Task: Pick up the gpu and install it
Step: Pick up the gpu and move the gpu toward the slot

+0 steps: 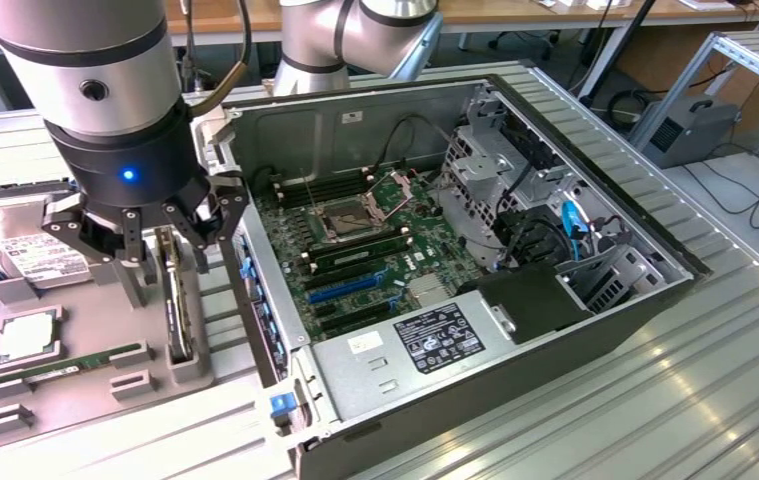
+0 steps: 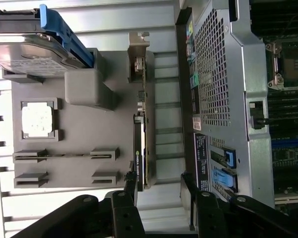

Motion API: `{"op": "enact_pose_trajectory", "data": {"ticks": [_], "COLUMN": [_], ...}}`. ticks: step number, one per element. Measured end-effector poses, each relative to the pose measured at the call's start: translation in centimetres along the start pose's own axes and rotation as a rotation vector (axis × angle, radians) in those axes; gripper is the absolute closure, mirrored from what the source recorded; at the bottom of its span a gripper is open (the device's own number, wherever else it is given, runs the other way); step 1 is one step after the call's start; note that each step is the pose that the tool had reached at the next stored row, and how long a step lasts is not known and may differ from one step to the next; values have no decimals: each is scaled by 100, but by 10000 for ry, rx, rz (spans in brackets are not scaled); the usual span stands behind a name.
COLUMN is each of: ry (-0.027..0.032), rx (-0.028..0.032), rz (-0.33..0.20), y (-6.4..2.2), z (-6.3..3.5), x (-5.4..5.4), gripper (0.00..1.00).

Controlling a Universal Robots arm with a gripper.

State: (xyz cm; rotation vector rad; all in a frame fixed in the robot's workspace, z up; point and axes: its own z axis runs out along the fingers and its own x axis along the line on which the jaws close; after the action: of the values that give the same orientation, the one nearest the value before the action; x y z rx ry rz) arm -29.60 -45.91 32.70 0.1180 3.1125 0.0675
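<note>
Gripper (image 1: 166, 272) low over the gpu (image 1: 180, 312), jaws spread, one finger either side of the card. gpu stands on edge in the grey holder tray (image 1: 86, 305), just beside the open PC case (image 1: 486, 385), on the exterior view's left. Hard drive (image 1: 26, 250) at the tray's far end, RAM stick (image 1: 66, 367) near end.

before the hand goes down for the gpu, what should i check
1. hand open: ok, the jaws stand wide.
2. hand holding nothing: ok.
3. gpu upright on edge in the gray holder: ok.
4. gpu centred between the fingers: cannot tell. The exterior view shows a finger on each side, but the wrist view puts it close to one finger.
5. hard drive and RAM stick apart from the gpu: ok.
6. case open, with the blue slot on the board bare: ok.
</note>
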Motion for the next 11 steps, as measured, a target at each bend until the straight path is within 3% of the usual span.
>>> {"op": "enact_pose_trajectory", "data": {"ticks": [11], "ry": [0], "rx": [0], "rz": [0], "y": [-2], "z": [43], "x": [1], "gripper": [52]}}
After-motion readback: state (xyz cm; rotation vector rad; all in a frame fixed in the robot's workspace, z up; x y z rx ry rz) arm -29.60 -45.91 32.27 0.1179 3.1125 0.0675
